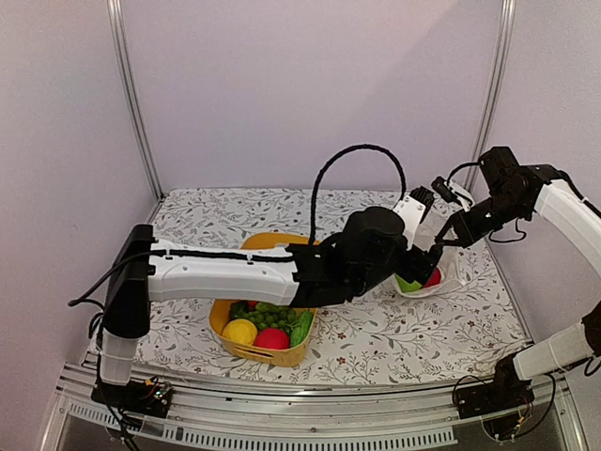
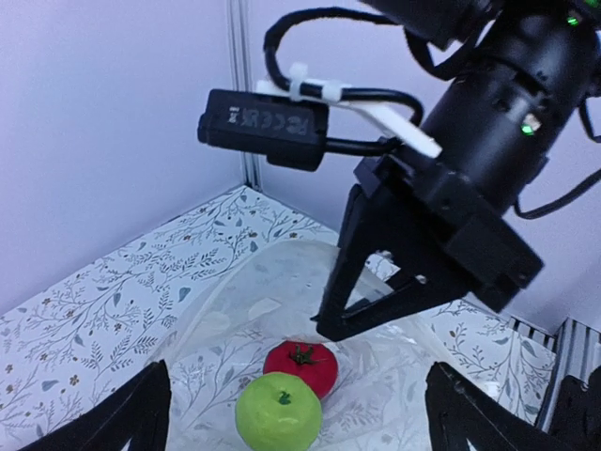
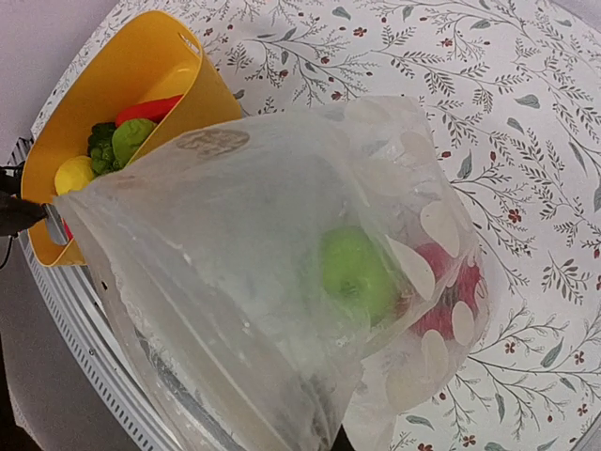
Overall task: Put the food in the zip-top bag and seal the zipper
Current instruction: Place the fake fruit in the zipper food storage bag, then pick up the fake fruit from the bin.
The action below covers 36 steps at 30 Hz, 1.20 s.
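Note:
The zip-top bag (image 1: 449,272) lies at the right of the table, clear with white dots, its mouth lifted. My right gripper (image 1: 449,237) is shut on the bag's upper mouth edge; its black fingers (image 2: 340,324) pinch the film. Inside the bag lie a green apple (image 2: 279,412) and a red tomato (image 2: 302,365), touching each other. My left gripper (image 2: 299,395) is open well above them, holding nothing. In the right wrist view the bag (image 3: 263,244) covers my own fingers. I cannot tell the zipper apart from the mouth edge. More food (image 1: 268,324) sits in the basket.
The yellow plastic basket (image 1: 282,355) stands left of the bag, under my left forearm, holding a yellow fruit (image 1: 239,331), a red fruit (image 1: 272,338), grapes and greens. The table wears a floral cloth (image 1: 394,334). Walls and metal posts close the back and sides.

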Available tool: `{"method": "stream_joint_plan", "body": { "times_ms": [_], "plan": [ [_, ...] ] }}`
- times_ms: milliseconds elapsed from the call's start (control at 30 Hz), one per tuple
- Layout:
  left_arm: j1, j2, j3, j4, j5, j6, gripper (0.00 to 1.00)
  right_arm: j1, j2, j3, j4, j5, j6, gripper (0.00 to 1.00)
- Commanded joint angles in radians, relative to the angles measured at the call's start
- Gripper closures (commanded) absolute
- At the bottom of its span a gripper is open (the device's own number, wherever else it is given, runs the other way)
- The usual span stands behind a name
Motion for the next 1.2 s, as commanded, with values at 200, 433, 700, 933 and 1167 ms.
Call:
{"method": "stream_joint_plan", "body": {
  "times_ms": [200, 433, 700, 933, 1167],
  "plan": [
    [-0.047, -0.432, -0.449, 0.212, 0.064, 0.016, 0.09, -0.106, 0.129, 0.14, 0.067, 0.16, -0.007, 1.0],
    [-0.044, -0.646, -0.697, -0.045, -0.126, -0.098, 0.08, -0.159, 0.182, 0.261, 0.081, 0.223, -0.025, 1.0],
    [-0.018, -0.822, -0.927, -0.1, -0.236, -0.374, 0.0, -0.152, 0.135, 0.107, 0.172, 0.041, -0.014, 1.0],
    [0.039, -0.827, -0.966, -0.21, -0.167, -0.508, 0.0, -0.082, 0.092, -0.053, 0.223, -0.028, -0.002, 1.0],
    [0.043, -0.808, -0.892, -0.325, -0.22, -0.471, 0.0, -0.076, 0.049, -0.089, 0.212, -0.08, -0.018, 1.0]
  ]
}}
